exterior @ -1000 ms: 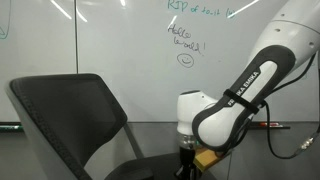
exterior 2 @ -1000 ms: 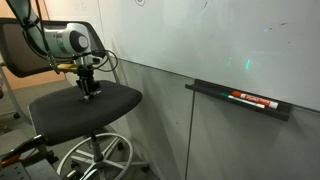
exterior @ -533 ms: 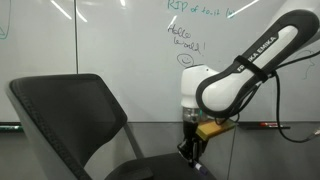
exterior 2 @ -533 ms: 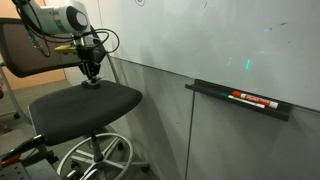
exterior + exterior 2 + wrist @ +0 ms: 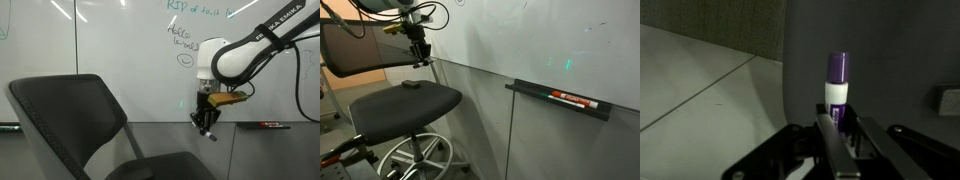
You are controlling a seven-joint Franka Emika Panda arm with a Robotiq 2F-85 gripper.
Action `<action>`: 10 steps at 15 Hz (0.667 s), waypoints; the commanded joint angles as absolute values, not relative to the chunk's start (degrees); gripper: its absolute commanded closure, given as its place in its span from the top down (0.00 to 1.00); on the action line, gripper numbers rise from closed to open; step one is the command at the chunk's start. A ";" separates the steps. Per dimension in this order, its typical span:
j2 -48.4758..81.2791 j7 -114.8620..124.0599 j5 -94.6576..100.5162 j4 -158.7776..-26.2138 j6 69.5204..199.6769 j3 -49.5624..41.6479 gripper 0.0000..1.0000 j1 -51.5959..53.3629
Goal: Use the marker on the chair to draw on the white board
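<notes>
Pincer: my gripper (image 5: 837,128) is closed narrow on the marker (image 5: 837,85). In the wrist view the fingers (image 5: 824,135) press its lower body from both sides.
Marker: it sits tilted in the grip, with a purple end and a white band showing past the fingertips. It is off the chair (image 5: 70,115), in the air above the seat.
Gripper position: in both exterior views it hangs above the chair's seat (image 5: 405,100), clear of it, on the side of the chair that faces the wall.
Arm: the arm (image 5: 250,55) reaches in over the chair from beyond the seat and bends down to the wrist.
White board: the white board (image 5: 120,50) fills the wall behind the chair. Its green handwriting and smiley face (image 5: 185,60) sit higher than the backrest. I cannot tell whether the marker touches the board.
Seat: a small dark thing (image 5: 412,86) lies on the chair's seat below the gripper. I cannot make out what it is.
Tray: the tray (image 5: 525,90) is fixed to the wall well away from the chair and holds a red and white marker.
</notes>
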State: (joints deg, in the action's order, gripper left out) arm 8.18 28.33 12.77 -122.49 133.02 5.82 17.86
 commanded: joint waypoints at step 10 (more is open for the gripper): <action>-2.58 32.15 22.56 -124.25 130.69 6.68 0.07 11.62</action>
